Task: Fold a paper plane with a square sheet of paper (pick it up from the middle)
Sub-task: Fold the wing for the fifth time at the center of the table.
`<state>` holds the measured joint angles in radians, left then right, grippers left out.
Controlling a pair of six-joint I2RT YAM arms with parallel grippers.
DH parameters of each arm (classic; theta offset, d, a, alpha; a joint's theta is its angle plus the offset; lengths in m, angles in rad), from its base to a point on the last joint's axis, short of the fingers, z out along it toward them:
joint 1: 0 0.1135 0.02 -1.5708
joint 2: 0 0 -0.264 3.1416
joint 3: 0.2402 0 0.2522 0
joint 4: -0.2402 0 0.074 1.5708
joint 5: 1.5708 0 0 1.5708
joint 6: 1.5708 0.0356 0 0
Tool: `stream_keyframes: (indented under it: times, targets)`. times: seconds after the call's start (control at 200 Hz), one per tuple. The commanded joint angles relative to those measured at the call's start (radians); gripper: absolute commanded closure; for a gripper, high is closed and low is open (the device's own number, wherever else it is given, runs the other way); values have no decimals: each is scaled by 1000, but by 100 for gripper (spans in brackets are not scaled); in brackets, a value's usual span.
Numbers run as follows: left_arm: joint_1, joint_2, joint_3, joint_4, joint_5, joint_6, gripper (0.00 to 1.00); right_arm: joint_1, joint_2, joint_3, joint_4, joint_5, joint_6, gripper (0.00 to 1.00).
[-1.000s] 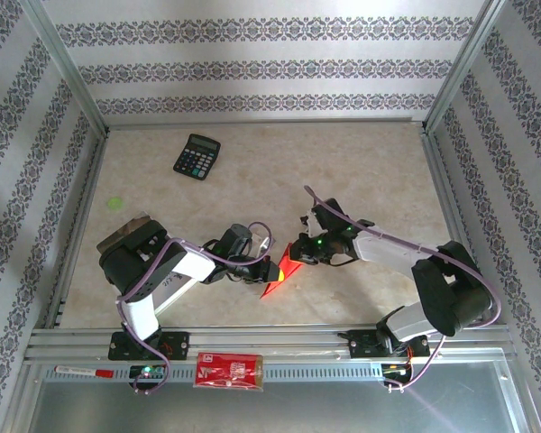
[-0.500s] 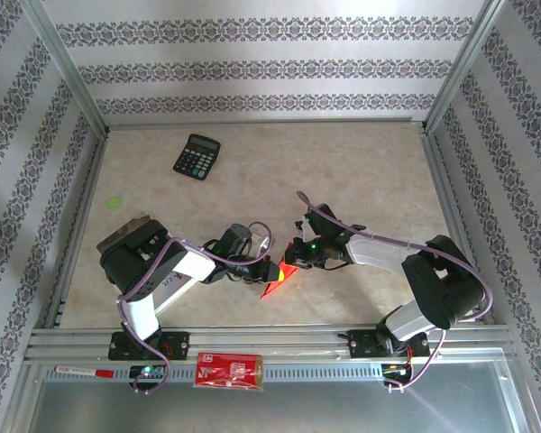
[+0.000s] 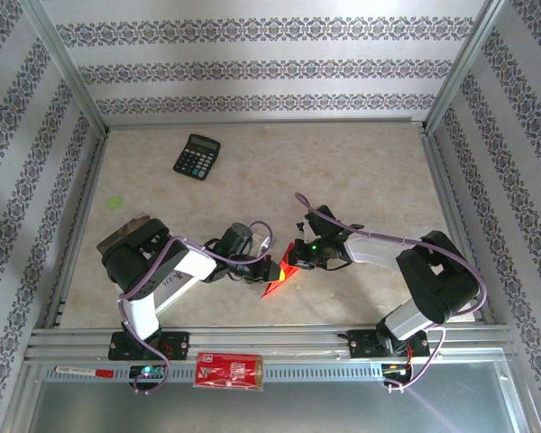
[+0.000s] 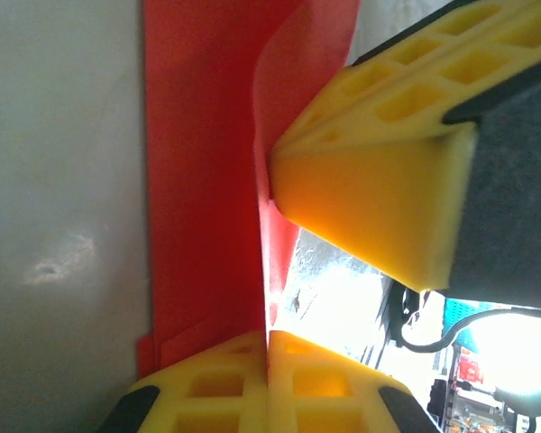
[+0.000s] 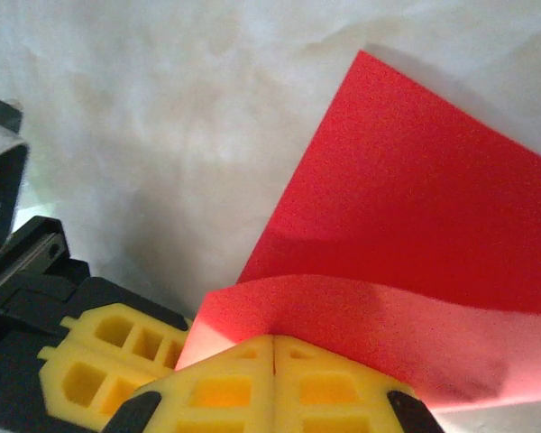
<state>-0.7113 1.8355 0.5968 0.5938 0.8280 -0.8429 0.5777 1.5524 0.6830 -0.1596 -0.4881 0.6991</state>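
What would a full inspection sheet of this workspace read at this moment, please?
Surface: beige marbled tabletop, small green spot at left.
Job's things: bright red folded paper sheet, near the front, between the arms.
Clutter: black calculator far left; red printed packet and red-and-white pen-like item on the near metal rail.
Grippers: left hand shut on the sheet; right hand shut on its curled flap.
Cables: purple cables looped along both arms.
Surroundings: patterned wallpaper walls, aluminium frame.
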Motion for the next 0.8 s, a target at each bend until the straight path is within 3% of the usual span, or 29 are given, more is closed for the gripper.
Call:
stream_keyframes:
  times: [0.0, 0.794]
  targets:
    - [8, 52, -14, -109, -72, 21, 100, -13, 18, -16, -29, 26, -36, 96]
    - [9, 51, -6, -137, -76, 34, 100, -24, 43, -17, -64, 59, -76, 96]
